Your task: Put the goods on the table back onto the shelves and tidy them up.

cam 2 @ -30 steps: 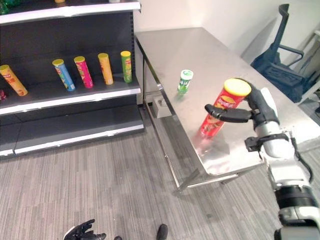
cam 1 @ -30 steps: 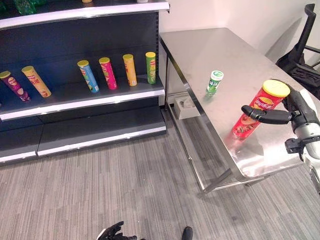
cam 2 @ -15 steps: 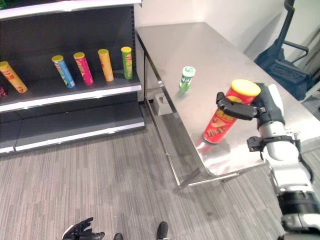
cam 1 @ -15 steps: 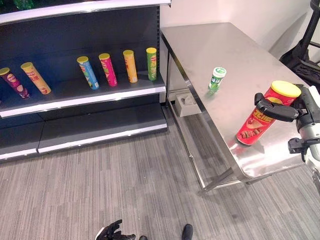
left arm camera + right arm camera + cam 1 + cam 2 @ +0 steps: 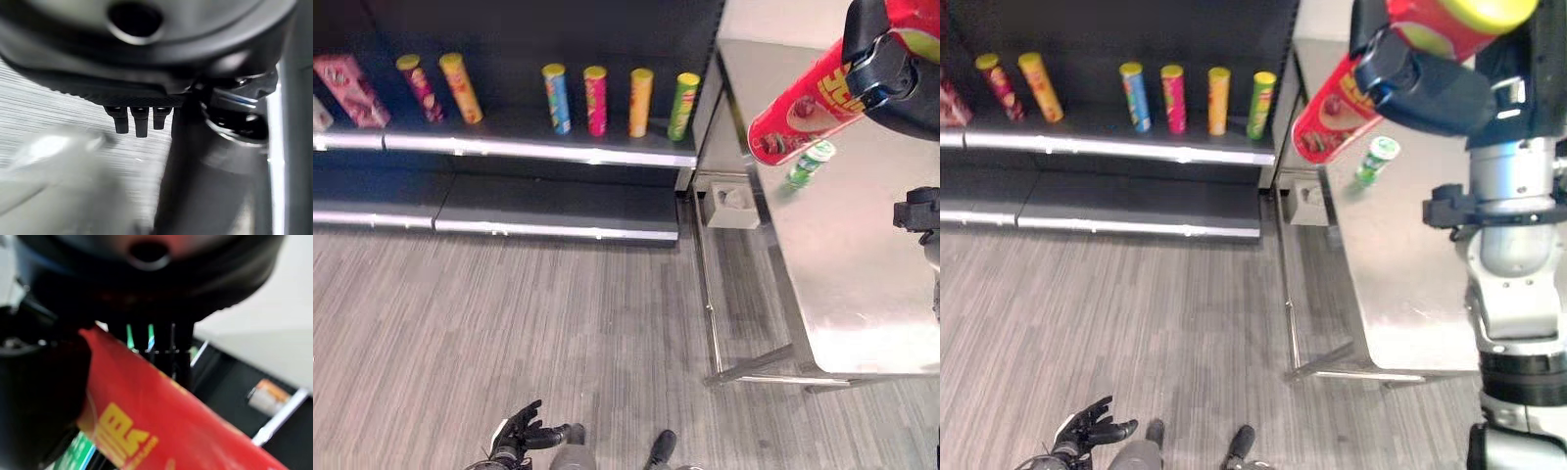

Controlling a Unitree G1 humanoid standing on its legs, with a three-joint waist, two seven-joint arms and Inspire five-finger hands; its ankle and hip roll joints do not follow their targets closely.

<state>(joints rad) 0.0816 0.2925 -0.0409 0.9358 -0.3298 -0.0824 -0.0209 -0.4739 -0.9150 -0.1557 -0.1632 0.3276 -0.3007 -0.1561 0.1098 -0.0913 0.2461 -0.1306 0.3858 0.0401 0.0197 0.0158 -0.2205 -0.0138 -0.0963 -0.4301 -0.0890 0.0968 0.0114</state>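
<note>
My right hand point(image 5: 1430, 83) is shut on a red chip can point(image 5: 798, 108) with a yellow lid, lifted high off the steel table point(image 5: 862, 264) and tilted, base toward the shelves. The can's red side point(image 5: 161, 426) crosses the right wrist view with my fingers round it. A small green-and-white bottle point(image 5: 811, 163) stands on the table beneath the can. My left hand point(image 5: 521, 435) hangs low near the floor, fingers relaxed. Several chip cans stand on the middle shelf point(image 5: 558, 147): blue point(image 5: 555, 97), pink point(image 5: 595, 99), orange point(image 5: 639, 101), green point(image 5: 682, 106).
Two more cans point(image 5: 438, 86) and a pink pack point(image 5: 344, 88) lean at the shelf's left end. A lower shelf board point(image 5: 558, 211) runs beneath. A white box point(image 5: 726, 204) sits on the floor between shelf and table. Grey carpet point(image 5: 558, 333) spreads in front.
My right hand has raised the red can off the table, up and toward the shelves. The camera has swung left, so the whole scene has shifted right.
</note>
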